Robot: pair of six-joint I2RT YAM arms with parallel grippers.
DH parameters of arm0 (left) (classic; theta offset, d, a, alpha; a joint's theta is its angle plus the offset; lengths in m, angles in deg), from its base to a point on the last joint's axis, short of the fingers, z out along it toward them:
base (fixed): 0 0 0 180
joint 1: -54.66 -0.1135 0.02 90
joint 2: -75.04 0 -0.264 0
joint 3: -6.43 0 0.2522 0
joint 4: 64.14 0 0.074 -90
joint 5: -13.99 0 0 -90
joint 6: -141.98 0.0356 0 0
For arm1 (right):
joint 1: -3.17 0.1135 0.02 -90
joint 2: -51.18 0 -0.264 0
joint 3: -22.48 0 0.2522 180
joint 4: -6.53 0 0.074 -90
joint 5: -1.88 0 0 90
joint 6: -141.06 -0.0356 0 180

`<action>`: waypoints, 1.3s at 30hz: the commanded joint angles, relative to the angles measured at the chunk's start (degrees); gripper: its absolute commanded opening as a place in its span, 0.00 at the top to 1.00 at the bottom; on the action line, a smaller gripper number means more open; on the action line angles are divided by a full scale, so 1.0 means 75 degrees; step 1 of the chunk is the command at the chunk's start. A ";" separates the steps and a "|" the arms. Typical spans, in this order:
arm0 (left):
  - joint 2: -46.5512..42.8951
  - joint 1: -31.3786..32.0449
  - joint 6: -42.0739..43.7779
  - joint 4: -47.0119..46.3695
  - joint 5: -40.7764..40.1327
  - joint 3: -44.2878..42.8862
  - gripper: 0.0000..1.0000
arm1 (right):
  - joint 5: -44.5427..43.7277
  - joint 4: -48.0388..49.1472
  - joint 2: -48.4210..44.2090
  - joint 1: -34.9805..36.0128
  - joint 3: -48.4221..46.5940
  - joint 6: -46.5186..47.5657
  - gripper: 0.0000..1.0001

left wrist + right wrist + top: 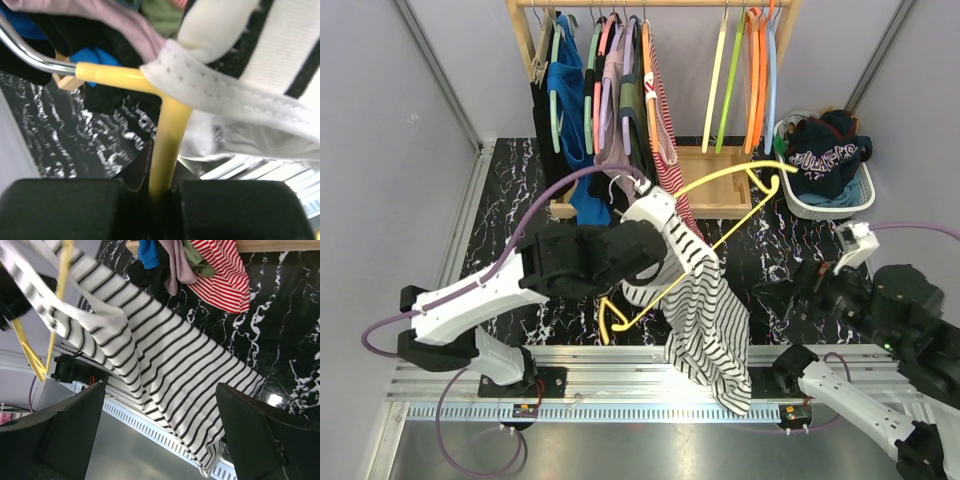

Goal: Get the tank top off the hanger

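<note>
Tank top [705, 320] hangs above black marbled tabletop [505, 195]; gray walls [380, 150].

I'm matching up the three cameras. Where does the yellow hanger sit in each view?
Top external: the yellow hanger lies across the centre, slanting from lower left to upper right.
Left wrist: close up in the centre, a bar running down to the bottom edge.
Right wrist: thin lines at the upper left.
Shared landmark: the striped tank top draped on it.

Bare table [770, 262] lies open between the hanging striped top [710, 320] and the basket [863, 192]. Behind, the crowded clothes rack [523, 35] blocks the way, and the yellow hanger [720, 176] crosses the middle.
</note>
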 commanded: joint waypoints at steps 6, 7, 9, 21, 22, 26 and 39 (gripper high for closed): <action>0.1622 -0.0135 -0.0433 0.0259 -0.0125 -0.3111 1.00 | 0.2203 0.4696 -0.0208 0.0034 0.3156 0.0349 0.00; 0.1774 -0.0124 -0.0421 0.0283 -0.0066 -0.3263 1.00 | 0.2180 0.4863 -0.0104 0.0034 0.3250 0.0442 0.00; 0.1811 -0.0124 -0.0421 0.0225 0.0039 -0.3429 1.00 | 0.2284 0.5425 0.0060 0.0023 0.3438 0.0572 0.00; 0.1015 -0.1025 -0.0960 -0.0126 0.0121 -0.2001 1.00 | 0.3283 0.5264 0.0344 0.0034 0.3579 0.0010 1.00; 0.0828 -0.1072 -0.0960 -0.0174 0.0134 -0.1640 1.00 | 0.2968 0.5147 0.0041 0.0034 0.3509 0.0009 1.00; 0.0662 -0.1108 -0.0878 0.0059 0.0425 -0.0642 1.00 | 0.1961 0.4526 -0.0454 0.0034 0.2867 0.0079 1.00; -0.0601 0.0415 -0.1802 0.1312 0.2761 0.1364 1.00 | -0.5190 0.1890 0.1934 0.0034 -0.0334 -0.0962 1.00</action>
